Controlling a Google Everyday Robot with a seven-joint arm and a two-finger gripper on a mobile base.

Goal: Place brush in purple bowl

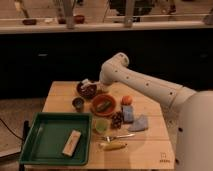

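The purple bowl (87,90) sits at the back left of the wooden table, behind the orange bowl. A small pale whitish thing, the brush (86,83), shows at the bowl's far rim, right by my gripper (94,83). The gripper is at the end of the white arm, low over the bowl's right rim. I cannot tell whether the brush is held or resting on the bowl.
An orange bowl (103,104) with a dark object stands in front. A small dark cup (78,103) is to its left. A green tray (55,137) holds a tan wooden block (72,142). An orange fruit (127,100), grapes (117,120), blue items (133,119), a banana (113,145) lie nearby.
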